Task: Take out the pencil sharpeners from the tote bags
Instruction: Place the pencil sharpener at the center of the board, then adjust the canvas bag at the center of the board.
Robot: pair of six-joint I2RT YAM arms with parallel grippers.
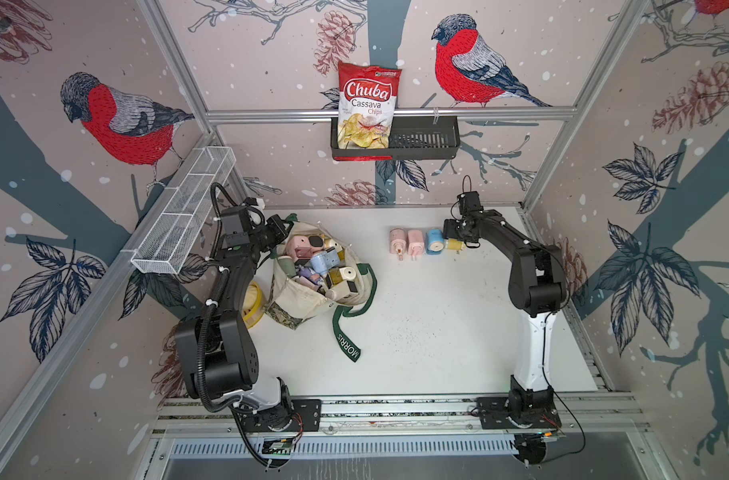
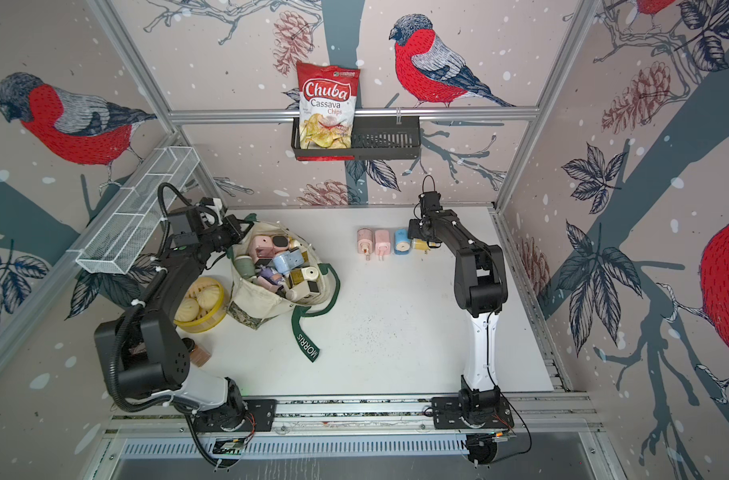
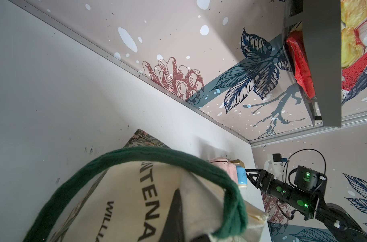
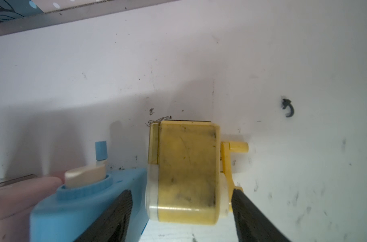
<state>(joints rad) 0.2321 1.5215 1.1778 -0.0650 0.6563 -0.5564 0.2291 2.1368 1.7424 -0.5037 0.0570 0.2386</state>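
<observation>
Evidently the right gripper [image 4: 181, 191] stood spread astride the yellow sharpener [image 4: 186, 163], which sat on the table [image 4: 199, 62] beside the blue sharpener [image 4: 84, 199]. The left gripper [image 1: 280, 235] was clenched on the tote bag [image 1: 300, 301] rim. Many pencil sharpeners [image 1: 321, 266] lay inside. Judged light, rigid, slick plastic: grip the flat sides, avoid the cranks.

both top views look steeply down from high over the near edge, taking in the whole table [image 1: 437, 332]. left wrist view, close over the tote [image 3: 136, 199], faces the far right corner. right wrist view sits hard against the sharpeners [image 4: 184, 174] there.
</observation>
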